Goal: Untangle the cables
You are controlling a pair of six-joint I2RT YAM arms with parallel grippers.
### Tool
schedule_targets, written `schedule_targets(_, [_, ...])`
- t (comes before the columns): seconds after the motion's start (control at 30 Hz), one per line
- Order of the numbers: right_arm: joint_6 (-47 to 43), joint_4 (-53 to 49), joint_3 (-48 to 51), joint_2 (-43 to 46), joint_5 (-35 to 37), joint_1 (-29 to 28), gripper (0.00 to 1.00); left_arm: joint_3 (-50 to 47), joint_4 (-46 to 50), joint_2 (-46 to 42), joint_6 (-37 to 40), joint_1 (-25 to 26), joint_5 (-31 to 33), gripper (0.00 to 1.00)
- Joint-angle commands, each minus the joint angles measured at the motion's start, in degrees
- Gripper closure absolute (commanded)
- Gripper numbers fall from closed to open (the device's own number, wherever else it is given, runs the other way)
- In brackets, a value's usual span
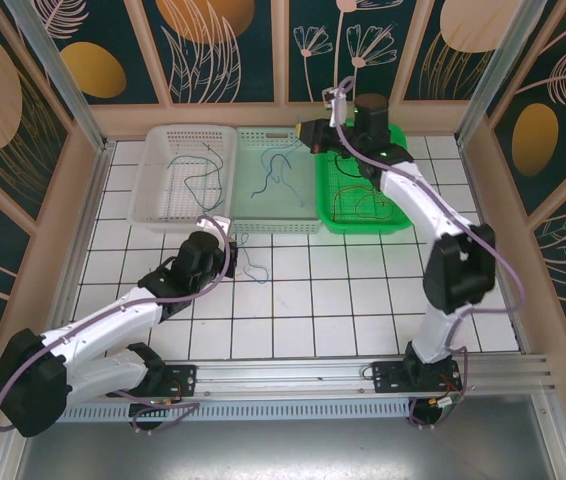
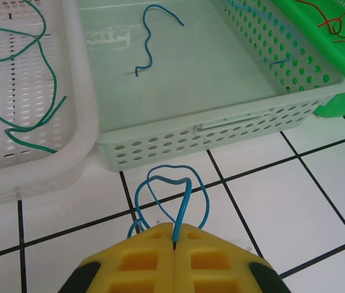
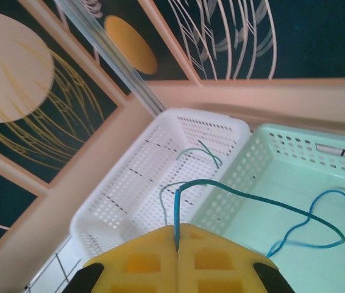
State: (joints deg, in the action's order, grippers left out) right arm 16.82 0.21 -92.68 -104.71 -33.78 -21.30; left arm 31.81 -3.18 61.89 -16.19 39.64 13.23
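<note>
- Three perforated plastic baskets stand in a row at the far end of the white tiled worktop (image 1: 363, 300): a white perforated basket (image 1: 153, 190) on the left, a pale mint perforated basket (image 1: 308, 226) in the middle and a bright green perforated basket (image 1: 403, 218) on the right. Each sits right against its neighbour.
- The left end effector (image 2: 175, 235) has yellow fingers, which are pressed together on looped blue wires (image 2: 184, 195). The loops come out from between the fingertips and spread over the tiles just in front of the mint basket's near wall.
- The right end effector (image 3: 177, 235) hangs above the far part of the row, near where the mint and green baskets meet. Its fingers are clamped on one end of a long teal-blue wire (image 3: 252, 193).
- That wire arcs away from the fingertips and curls over the mint basket's floor.
- In the left wrist view, a curved blue wire (image 2: 151, 36) shows over the mint basket's floor. I cannot tell whether it is the one the right end effector holds.
- Thin green wires (image 2: 38, 79) lie sprawled in the white basket, well apart from both end effectors.
- Thin red wires (image 2: 333, 23) lie in the green basket.
</note>
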Motion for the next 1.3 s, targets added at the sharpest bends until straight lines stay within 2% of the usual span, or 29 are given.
schedule_targets(0.0, [0.4,1.6,-3.8,-5.3,-1.7,-0.5,1.0,-0.6,-3.1,0.6,-0.9,-0.1,-1.0,1.0])
schedule_targets(0.17, [2.5,-0.6,-7.4,-13.1,0.3,-0.3,1.0,0.3,-3.8,2.6,-0.3,-0.2,-2.2,1.0])
schedule_targets(0.27, [3.5,-7.0,-13.4,-19.3,1.0,-0.3,0.92,0.9,-3.7,4.0,0.1,-0.1,-3.0,1.0])
schedule_targets(0.4, [6.1,-12.0,-20.0,-25.0,-0.9,-0.4,0.69,1.4,-3.8,5.0,-0.1,-0.2,-3.6,1.0])
schedule_targets(0.47, [7.1,-12.7,-21.6,-25.9,-0.8,-0.3,0.48,1.4,-4.1,5.0,-0.2,-0.2,-3.8,1.0])
schedule_targets(0.5, [7.7,-13.1,-22.4,-26.1,-0.4,-0.3,0.45,1.5,-4.2,5.0,-0.4,-0.2,-3.8,1.0])
schedule_targets(0.67, [7.0,-18.6,-28.8,-26.2,-1.4,-0.2,0.39,1.5,-4.2,4.8,-0.7,-0.1,-3.9,1.0])
schedule_targets(0.77, [4.1,-21.1,-28.7,-23.3,-1.0,-1.0,0.38,1.5,-4.4,4.3,-0.9,-0.1,-4.1,1.0])
schedule_targets(0.9, [-4.2,-22.7,-20.2,-15.9,0.7,-3.1,0.38,1.5,-5.2,2.7,-1.1,-0.1,-6.1,1.0])
schedule_targets(1.03, [-8.0,-16.7,-1.7,-5.2,-0.4,-3.7,0.4,1.7,-4.6,0.6,-1.3,-0.1,-6.1,1.0])
schedule_targets(1.1, [-9.2,-12.3,8.9,1.0,-2.2,-3.7,0.45,1.8,-4.6,-0.8,-1.8,-0.1,-6.4,1.0])
schedule_targets(1.17, [-9.9,-8.7,17.5,6.2,-4.3,-4.0,0.47,1.8,-5.2,-1.8,-2.3,-0.1,-6.8,1.0])
schedule_targets(1.27, [-10.8,-5.5,28.2,11.7,-3.6,-5.8,0.49,1.8,-7.0,-2.8,-3.3,-0.1,-8.2,1.0])
